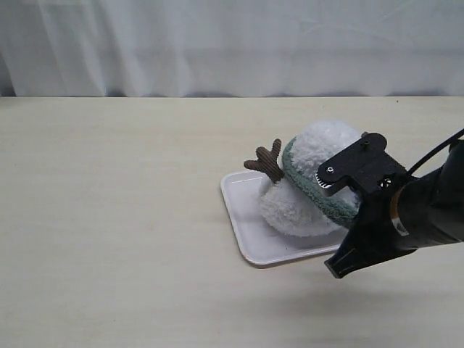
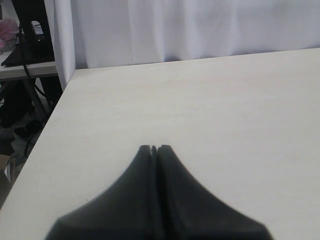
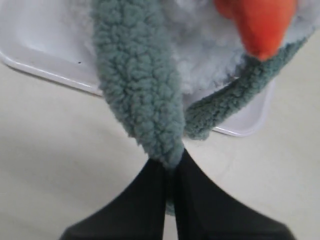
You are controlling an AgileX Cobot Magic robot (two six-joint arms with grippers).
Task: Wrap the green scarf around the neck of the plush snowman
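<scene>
The plush snowman (image 1: 301,192) sits in the white tray (image 1: 246,221), one brown twig arm (image 1: 266,162) sticking up. The green scarf (image 1: 304,181) runs across the crease between its two balls. In the right wrist view the scarf (image 3: 135,85) hangs in two strands below the orange nose (image 3: 260,25), and my right gripper (image 3: 171,159) is shut on the end of the thicker strand. In the exterior view that gripper (image 1: 341,268) sits at the tray's near right corner. My left gripper (image 2: 154,148) is shut on nothing over bare table, out of the exterior view.
The tray's rim (image 3: 45,70) lies just beyond the right gripper. The table's left edge (image 2: 50,125) shows in the left wrist view, with dark stands and clutter beyond. A white curtain (image 1: 232,43) hangs behind the table.
</scene>
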